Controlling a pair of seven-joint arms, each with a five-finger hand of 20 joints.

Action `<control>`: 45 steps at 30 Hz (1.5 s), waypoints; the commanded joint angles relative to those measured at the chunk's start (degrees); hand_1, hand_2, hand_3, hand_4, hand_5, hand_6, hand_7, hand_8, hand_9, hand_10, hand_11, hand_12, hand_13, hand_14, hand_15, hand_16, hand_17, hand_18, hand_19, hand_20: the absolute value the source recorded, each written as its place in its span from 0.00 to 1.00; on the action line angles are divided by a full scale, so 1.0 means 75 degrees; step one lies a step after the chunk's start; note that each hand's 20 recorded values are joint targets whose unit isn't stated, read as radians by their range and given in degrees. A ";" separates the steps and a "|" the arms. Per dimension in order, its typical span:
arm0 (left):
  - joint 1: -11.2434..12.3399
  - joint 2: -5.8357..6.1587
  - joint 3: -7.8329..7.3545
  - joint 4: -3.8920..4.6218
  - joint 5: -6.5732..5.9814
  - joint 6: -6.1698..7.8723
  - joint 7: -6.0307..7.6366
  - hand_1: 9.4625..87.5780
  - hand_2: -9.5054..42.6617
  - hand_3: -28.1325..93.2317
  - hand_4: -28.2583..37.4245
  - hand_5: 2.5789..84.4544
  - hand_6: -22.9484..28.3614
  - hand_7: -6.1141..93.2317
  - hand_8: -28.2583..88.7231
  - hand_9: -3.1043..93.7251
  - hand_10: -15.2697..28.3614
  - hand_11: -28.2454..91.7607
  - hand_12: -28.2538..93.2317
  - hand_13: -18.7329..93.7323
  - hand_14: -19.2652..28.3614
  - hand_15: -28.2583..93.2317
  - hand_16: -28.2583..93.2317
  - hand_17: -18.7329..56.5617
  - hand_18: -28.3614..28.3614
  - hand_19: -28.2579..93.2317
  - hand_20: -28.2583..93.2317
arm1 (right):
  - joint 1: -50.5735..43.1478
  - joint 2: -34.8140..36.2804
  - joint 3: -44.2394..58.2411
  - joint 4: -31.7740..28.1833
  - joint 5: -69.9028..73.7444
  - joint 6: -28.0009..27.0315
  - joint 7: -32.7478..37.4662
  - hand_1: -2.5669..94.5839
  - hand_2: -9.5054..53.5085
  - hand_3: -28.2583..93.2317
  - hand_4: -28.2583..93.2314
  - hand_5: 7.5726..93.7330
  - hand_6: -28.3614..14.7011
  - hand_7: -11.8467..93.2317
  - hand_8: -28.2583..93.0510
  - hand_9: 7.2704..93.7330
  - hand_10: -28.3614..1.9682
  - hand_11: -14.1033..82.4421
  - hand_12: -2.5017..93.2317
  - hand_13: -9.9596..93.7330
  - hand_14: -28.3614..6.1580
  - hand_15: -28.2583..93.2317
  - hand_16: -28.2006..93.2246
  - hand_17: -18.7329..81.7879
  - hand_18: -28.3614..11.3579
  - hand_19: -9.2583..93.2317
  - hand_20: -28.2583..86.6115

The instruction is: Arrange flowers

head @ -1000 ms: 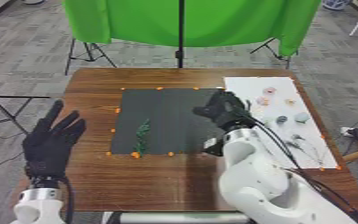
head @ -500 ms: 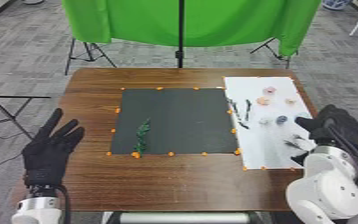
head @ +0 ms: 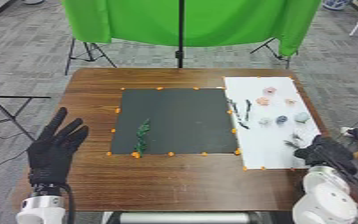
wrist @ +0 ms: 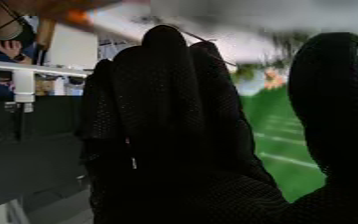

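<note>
grey sprig (head: pixel 295 141) just off the right hand's (head: pixel 325 151) fingertips, to their left and a touch farther out.
it lies on the white sheet (head: pixel 260 132), its long axis seeming to slant back toward that hand, though the glove hides part; the left hand (head: pixel 49 157) is well away. the right fingers are straight and released, thumb apart. compared with the earlier frame, the right hand has come nearer the robot, down the sheet's right edge.

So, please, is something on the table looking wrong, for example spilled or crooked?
Nothing stands out as spilled or damaged. The green sprig lies alone on the left part of the dark sheet; the flowers lie on the white sheet.
</note>
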 commanded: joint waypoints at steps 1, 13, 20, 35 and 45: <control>-0.0005 -0.0068 0.0042 0.0004 0.0013 0.0050 -0.0110 0.13 0.30 0.90 0.00 0.39 0.56 0.14 0.17 0.40 0.80 0.42 0.33 0.38 1.00 0.71 0.16 0.14 1.00 0.67 0.29 | 0.0427 0.0153 -0.0309 0.0444 -0.0526 0.0272 0.0108 0.39 0.06 0.85 0.02 0.68 0.56 0.26 0.14 0.71 0.37 0.60 0.21 0.73 0.42 0.85 0.35 0.52 0.09 1.00 0.37; -0.0012 0.0068 0.0086 -0.0019 -0.0090 0.0146 -0.0036 0.13 0.30 0.90 0.00 0.39 0.56 0.14 0.17 0.40 0.80 0.42 0.33 0.38 1.00 0.71 0.15 0.14 1.00 0.67 0.29 | 0.0772 0.0219 -0.0577 0.0852 -0.0282 -0.0100 0.0196 0.54 0.00 0.80 0.00 0.78 0.57 0.31 0.24 0.79 0.49 0.60 0.28 0.79 0.52 0.85 0.38 0.59 0.15 1.00 0.46; 0.0010 0.0132 0.0098 -0.0036 -0.0145 0.0197 0.0007 0.13 0.30 0.90 0.00 0.39 0.56 0.14 0.17 0.40 0.80 0.42 0.33 0.38 1.00 0.71 0.15 0.14 1.00 0.67 0.29 | 0.0949 0.0241 -0.0758 0.0947 -0.0154 -0.0231 0.0005 0.57 0.00 0.77 0.00 0.82 0.59 0.33 0.25 0.82 0.54 0.62 0.30 0.81 0.55 0.86 0.39 0.60 0.16 1.00 0.50; 0.0155 0.0037 -0.0101 -0.0132 -0.0043 0.0185 -0.0030 0.14 0.30 0.91 0.00 0.39 0.57 0.14 0.17 0.40 0.81 0.42 0.33 0.38 1.00 0.71 0.15 0.14 1.00 0.67 0.29 | 0.0883 0.0178 -0.0367 -0.0146 -0.0914 0.0811 -0.0032 0.59 0.00 0.81 0.00 0.92 0.62 0.33 0.28 0.90 0.56 0.66 0.29 0.86 0.60 0.85 0.41 0.63 0.17 1.00 0.57; 0.0268 0.0033 -0.0282 -0.0239 0.0056 0.0164 -0.0048 0.14 0.31 0.91 0.00 0.39 0.57 0.14 0.17 0.40 0.81 0.42 0.33 0.38 1.00 0.71 0.15 0.14 1.00 0.67 0.29 | 0.3009 -0.1327 -0.2405 -0.1035 -0.0621 0.0362 -0.0978 0.59 0.00 0.83 0.00 0.93 0.60 0.32 0.29 0.91 0.56 0.66 0.29 0.87 0.58 0.85 0.41 0.64 0.15 1.00 0.60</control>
